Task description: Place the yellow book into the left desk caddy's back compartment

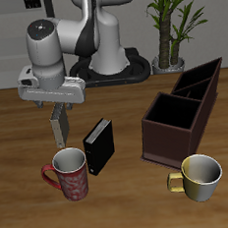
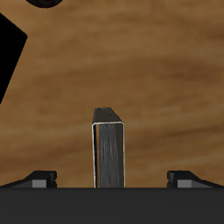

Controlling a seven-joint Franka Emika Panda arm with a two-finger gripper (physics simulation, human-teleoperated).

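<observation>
The yellow book [image 1: 59, 128] is a thin greyish-tan hardback standing upright on the table, behind the red mug. In the wrist view the book [image 2: 108, 153] stands centred between my fingers. My gripper [image 1: 57, 119] is lowered over its top and open, with a gap between each finger [image 2: 39, 179] and the cover. The left desk caddy [image 1: 158, 141], a long dark reddish-brown box, lies across the table beyond the black book. Its narrow back compartment [image 1: 205, 75] is at the far end, and its big square compartment is at the near end.
A thicker black book [image 1: 98, 145] stands close beside the yellow one and also shows in the wrist view [image 2: 9, 61]. A red mug [image 1: 70, 175] is just in front of my gripper. A yellow-and-white mug [image 1: 199, 175] sits before the caddy. A potted plant [image 1: 171, 22] stands at the back.
</observation>
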